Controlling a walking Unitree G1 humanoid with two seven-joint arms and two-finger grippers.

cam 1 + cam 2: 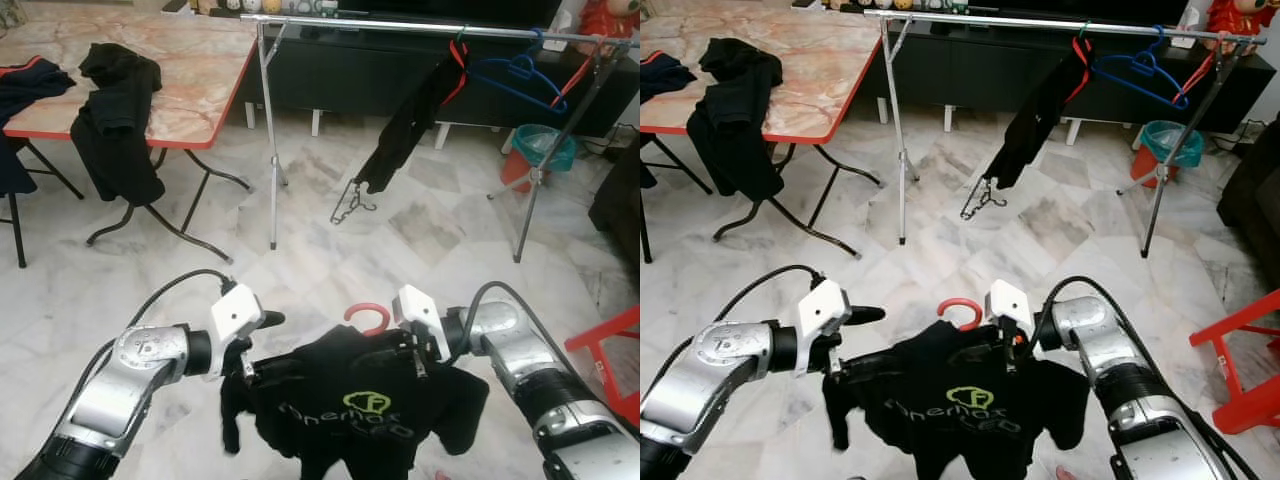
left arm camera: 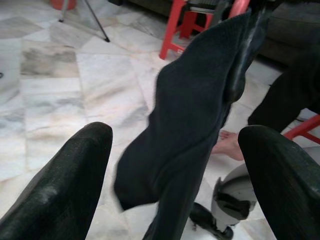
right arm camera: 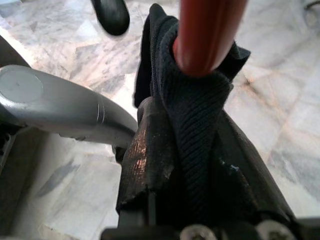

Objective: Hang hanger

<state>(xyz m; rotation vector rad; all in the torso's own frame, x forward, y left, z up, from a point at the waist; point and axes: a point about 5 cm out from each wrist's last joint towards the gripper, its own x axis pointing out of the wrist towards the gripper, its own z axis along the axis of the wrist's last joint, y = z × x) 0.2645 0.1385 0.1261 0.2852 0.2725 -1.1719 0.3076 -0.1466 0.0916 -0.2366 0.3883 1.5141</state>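
From the head views, the right gripper [image 1: 415,352] held a black printed T-shirt [image 1: 355,415] on a red plastic hanger [image 1: 366,316] low before the robot, well short of the silver clothes rail [image 1: 400,24]. The right wrist view showed those fingers clamped on hanger and collar. The left wrist view showed the left gripper [image 2: 175,175] spread wide around the sleeve (presumably steadying it), plus a bare foot [image 2: 229,146].

My right claw [image 1: 415,362] is gripping the red hanger [image 1: 368,315] carrying a black shirt [image 1: 350,410]; my left claw [image 1: 262,372] is holding its other shoulder.
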